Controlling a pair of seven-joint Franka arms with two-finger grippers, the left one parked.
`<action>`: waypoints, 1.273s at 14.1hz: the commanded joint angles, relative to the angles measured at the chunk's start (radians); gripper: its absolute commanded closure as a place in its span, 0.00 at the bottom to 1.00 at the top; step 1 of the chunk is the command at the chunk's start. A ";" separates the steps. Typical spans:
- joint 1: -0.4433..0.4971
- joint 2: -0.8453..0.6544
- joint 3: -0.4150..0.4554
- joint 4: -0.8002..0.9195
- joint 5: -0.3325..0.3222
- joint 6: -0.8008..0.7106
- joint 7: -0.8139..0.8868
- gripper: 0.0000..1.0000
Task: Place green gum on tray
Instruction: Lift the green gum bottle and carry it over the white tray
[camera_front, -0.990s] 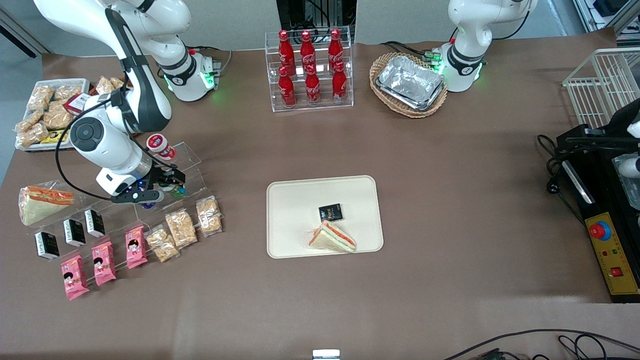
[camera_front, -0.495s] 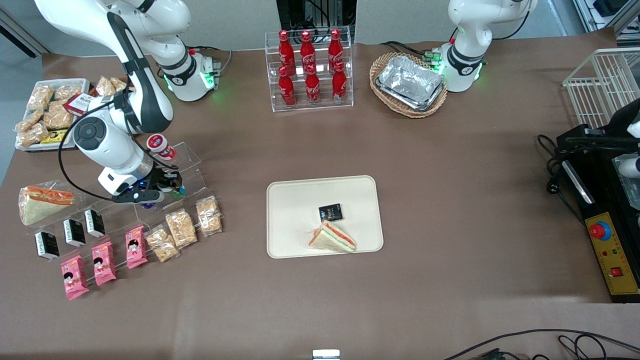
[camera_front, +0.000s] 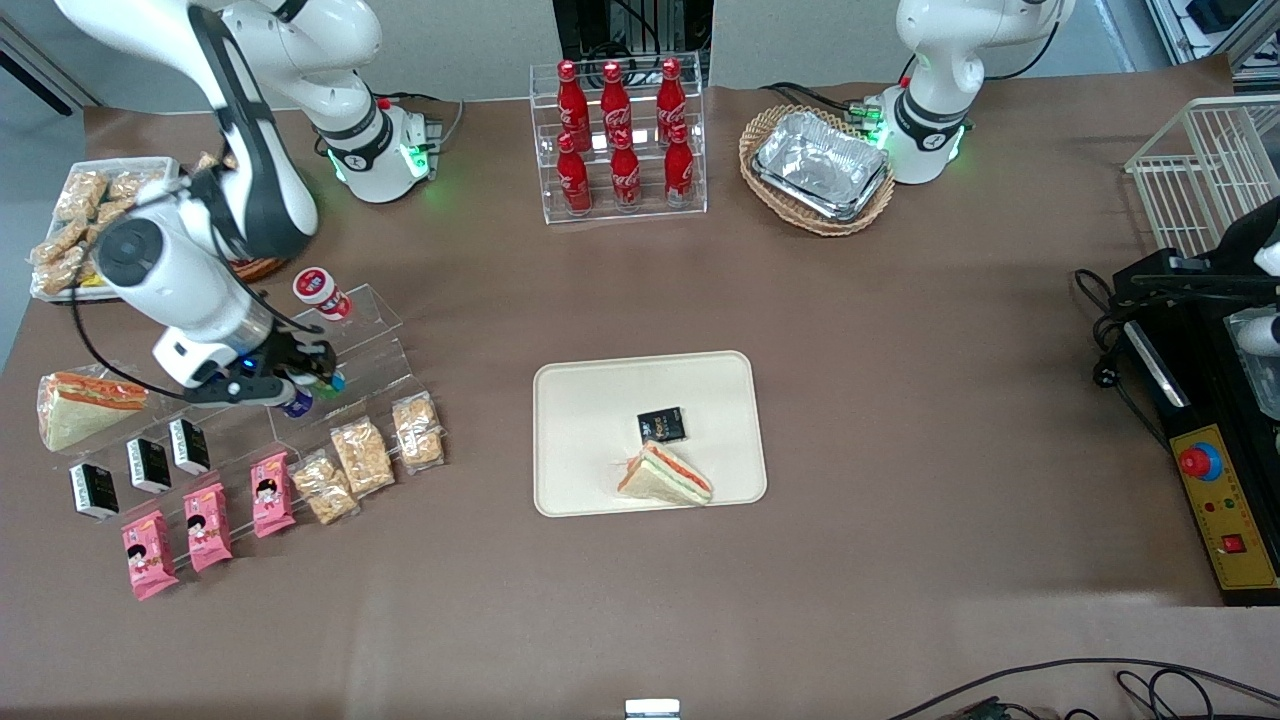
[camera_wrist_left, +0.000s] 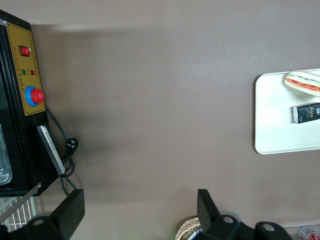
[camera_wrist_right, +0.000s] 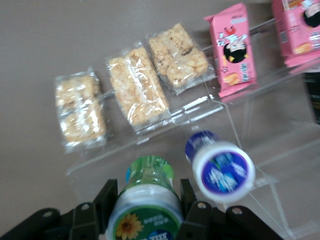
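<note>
Gripper (camera_front: 312, 378) above the clear rack (camera_front: 375, 345), fingers (camera_wrist_right: 106, 196) clenched on the green gum (camera_wrist_right: 146, 202); tray (camera_front: 590, 420) well apart.

I work in a robot lab: my mock snack counter has a cola rack (camera_front: 620, 140) and an emergency-stop box (camera_front: 1225, 505).

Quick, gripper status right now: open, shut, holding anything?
Right arm's gripper: shut on the small green-bodied gum bottle with a white lid, above the clear acrylic display stand, beside the blue-bodied bottle.
</note>
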 joint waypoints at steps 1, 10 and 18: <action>0.002 -0.079 0.000 0.234 0.079 -0.383 -0.007 1.00; 0.046 -0.041 0.296 0.505 0.114 -0.591 0.555 1.00; 0.133 0.325 0.548 0.577 -0.072 -0.288 1.033 1.00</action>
